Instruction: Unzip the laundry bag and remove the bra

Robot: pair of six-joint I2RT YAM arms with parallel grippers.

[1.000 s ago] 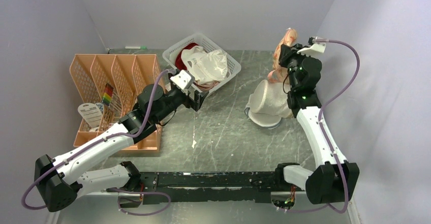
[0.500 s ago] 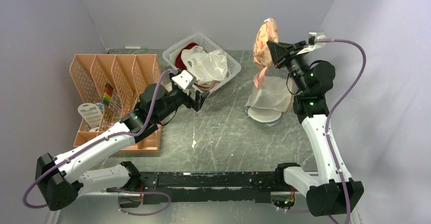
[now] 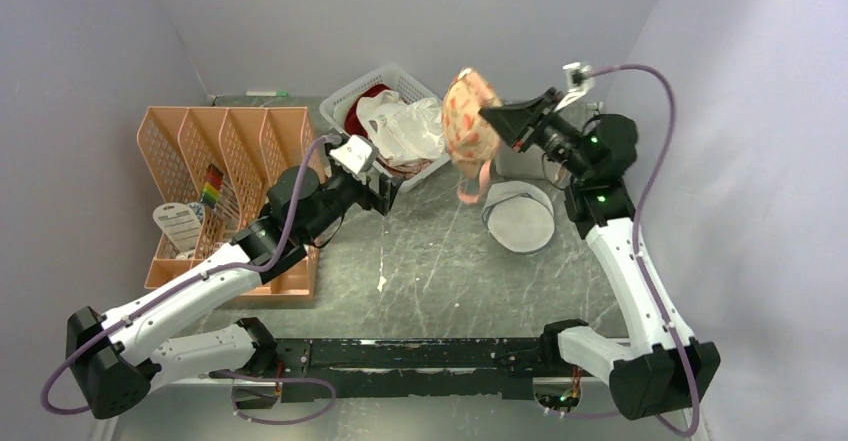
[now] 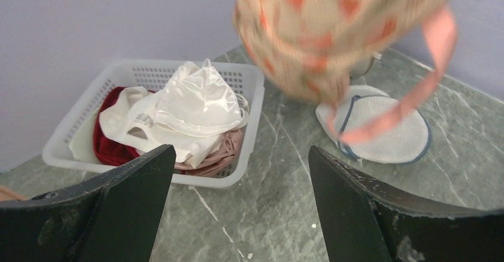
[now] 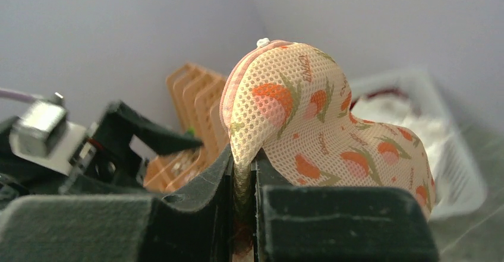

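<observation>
Two grippers show: the left gripper [image 3: 388,196], near the middle of the table [image 3: 440,261], stays spread wide and empty; the right gripper [image 3: 492,121] is clamped on an edge of the bra. The bra has swung left from above the far right corner and now hangs in the air near the middle of the far edge, beside the basket [image 4: 154,67]. The bra is in view, so unzipping is judged already done.

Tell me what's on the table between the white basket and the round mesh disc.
Only bare tabletop separates the basket and mesh disc, seen in the left wrist view; the bra, clamped in the right pincer, hangs above that gap.
</observation>
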